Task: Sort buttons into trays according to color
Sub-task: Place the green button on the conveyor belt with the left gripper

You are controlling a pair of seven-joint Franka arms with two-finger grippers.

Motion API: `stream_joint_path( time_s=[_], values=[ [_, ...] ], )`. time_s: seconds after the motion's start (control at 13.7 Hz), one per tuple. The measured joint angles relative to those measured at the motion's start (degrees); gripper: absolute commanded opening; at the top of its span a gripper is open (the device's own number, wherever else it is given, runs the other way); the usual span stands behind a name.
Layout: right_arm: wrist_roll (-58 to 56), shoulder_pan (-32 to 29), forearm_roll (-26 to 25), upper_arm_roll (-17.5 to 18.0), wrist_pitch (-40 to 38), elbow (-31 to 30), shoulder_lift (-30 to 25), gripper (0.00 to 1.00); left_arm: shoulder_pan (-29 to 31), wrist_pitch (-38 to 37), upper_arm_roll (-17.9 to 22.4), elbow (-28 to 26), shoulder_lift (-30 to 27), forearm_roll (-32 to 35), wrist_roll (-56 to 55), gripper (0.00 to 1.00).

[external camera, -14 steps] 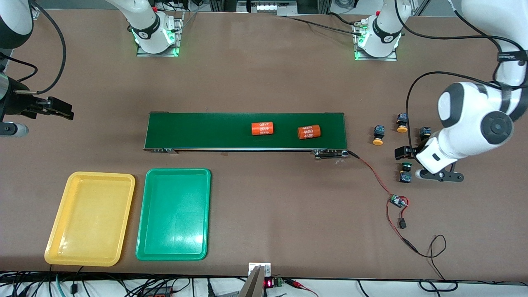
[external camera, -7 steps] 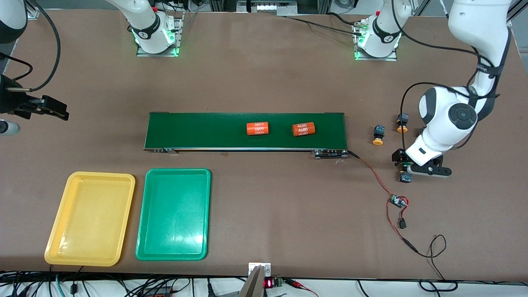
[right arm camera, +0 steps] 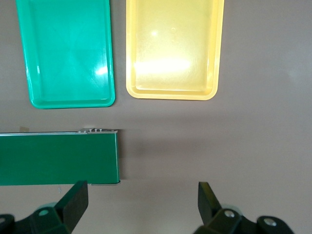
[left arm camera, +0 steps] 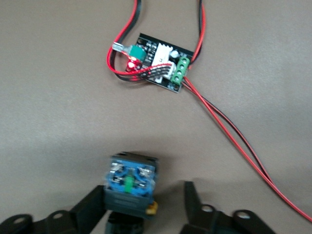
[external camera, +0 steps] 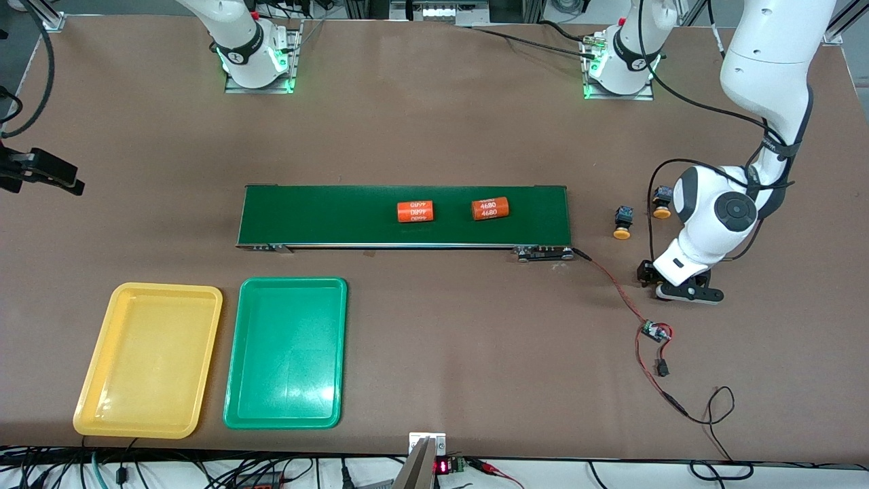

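Front view: one yellow-capped button [external camera: 621,224] is seen on the surface [external camera: 434,122] near the conveyor belt [external camera: 326,214], which carries two orange cylinders [external camera: 415,212]. A second yellow-capped button [external camera: 662,202] is seen beside the first, toward the left arm's end. The left tool [external camera: 664,285] is held low beside a circuit board [external camera: 655,331]. The yellow tray [external camera: 146,288] and green tray [external camera: 292,280] are set nearest the camera. The right tool [external camera: 71,185] is kept waiting over the right arm's end.

Left wrist view: a blue-bodied button [left arm camera: 129,183] is bracketed by parted fingers [left arm camera: 92,207], one touching, the other just clear.

Right wrist view: the fingers [right arm camera: 78,200] are spread wide
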Motion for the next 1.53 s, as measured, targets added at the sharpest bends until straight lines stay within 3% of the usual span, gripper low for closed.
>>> stream_joint_path(
  time_s=[0.36,0.51,0.8,0.95,1.16,1.31,1.38,1.53],
  values=[
    [-0.2,0.2,0.0,1.2,0.1,-0.1,-0.1,1.0,-0.1,-1.4,0.0,2.0,-0.5,0.0,0.0,0.13],
    [-0.2,0.2,0.1,1.2,0.1,-0.4,-0.1,1.0,-0.3,-10.1,-1.7,4.8,-2.4,0.0,0.0,0.16],
    [-0.2,0.2,0.2,1.2,0.0,-0.9,0.0,1.0,-1.2,-32.2,-11.7,10.3,-6.8,-0.1,-8.0,0.21],
    [-0.2,0.2,0.2,1.2,0.0,-0.9,-0.1,1.0,-1.8,-36.9,-17.7,10.5,-7.4,-0.1,-17.5,0.2],
    [-0.2,0.2,0.2,1.4,-0.2,-1.0,-0.8,1.0,-2.7,-38.0,-25.4,10.1,-7.3,-0.1,-32.5,0.22],
    [-0.2,0.3,0.2,1.6,0.0,-1.2,-1.3,1.0,-3.4,-37.8,-27.1,9.7,-7.1,-0.1,-36.0,0.61],
    [-0.2,0.3,0.2,1.6,0.5,-1.3,-1.3,1.0,-3.6,-37.1,-27.3,9.1,-7.0,-0.1,-36.2,0.97],
    [-0.2,0.3,0.2,1.6,0.9,-1.8,-1.2,1.0,-3.5,-35.4,-27.3,7.7,-6.5,-0.1,-36.4,1.0]
  ],
)
